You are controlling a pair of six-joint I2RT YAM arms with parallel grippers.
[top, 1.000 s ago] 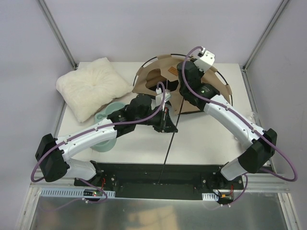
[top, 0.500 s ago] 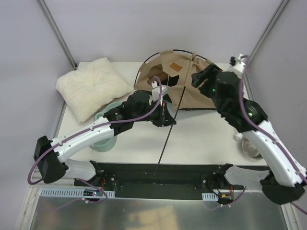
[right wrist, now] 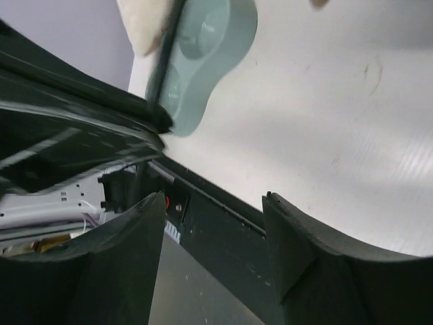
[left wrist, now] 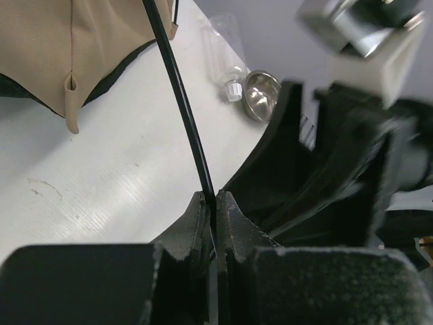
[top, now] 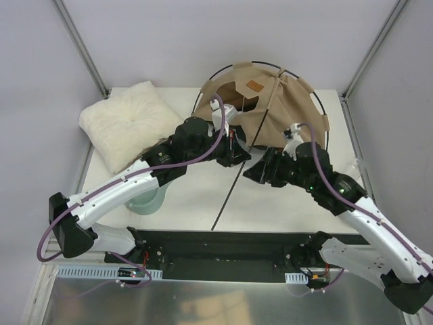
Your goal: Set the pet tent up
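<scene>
1. Pet tent [top: 284,112] half-raised at the back of the table [top: 196,196], right of centre.
2. Left gripper [left wrist: 214,200] clenched on thin black pole [left wrist: 181,101]; pole slants from tent top toward near edge.
3. Right gripper [top: 254,173] released, empty, just right of pole's lower stretch.

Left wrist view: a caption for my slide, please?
Left gripper shut on a thin black pole, tan tent fabric behind.

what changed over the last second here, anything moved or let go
The right gripper left the far rim of the pet tent, swung back beside the left gripper and is open, empty. The tent stayed half-raised. The left gripper stays shut on the thin black pole; the white cushion has not moved.
</scene>
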